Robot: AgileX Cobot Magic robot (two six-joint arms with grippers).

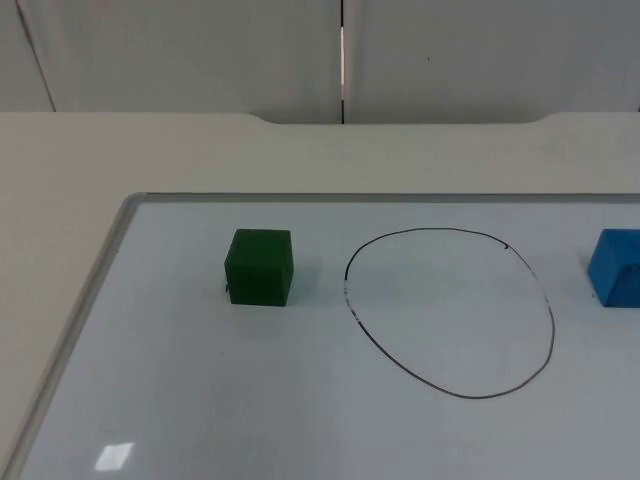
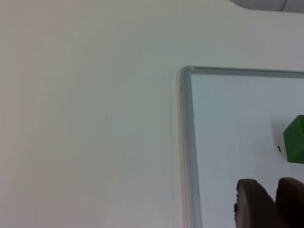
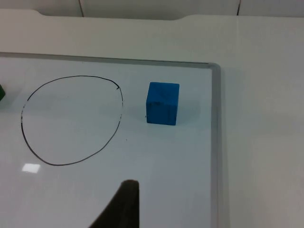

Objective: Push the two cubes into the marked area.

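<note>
A green cube (image 1: 260, 266) sits on the whiteboard (image 1: 200, 400), left of a hand-drawn black oval outline (image 1: 450, 312). A blue cube (image 1: 616, 267) rests to the right of the oval, outside the line. In the left wrist view the green cube (image 2: 295, 139) lies ahead of my left gripper (image 2: 273, 202), whose fingertips (image 2: 251, 202) stand slightly open, apart from the cube and holding nothing. In the right wrist view the blue cube (image 3: 163, 103) lies beyond my right gripper (image 3: 124, 204), beside the oval (image 3: 71, 121) and well apart from the gripper.
The whiteboard's grey frame (image 2: 186, 142) runs along its left edge, with bare white table top (image 2: 85, 123) beyond it. Its right frame (image 3: 216, 142) passes close to the blue cube. A grey partition wall (image 1: 200, 50) closes the back.
</note>
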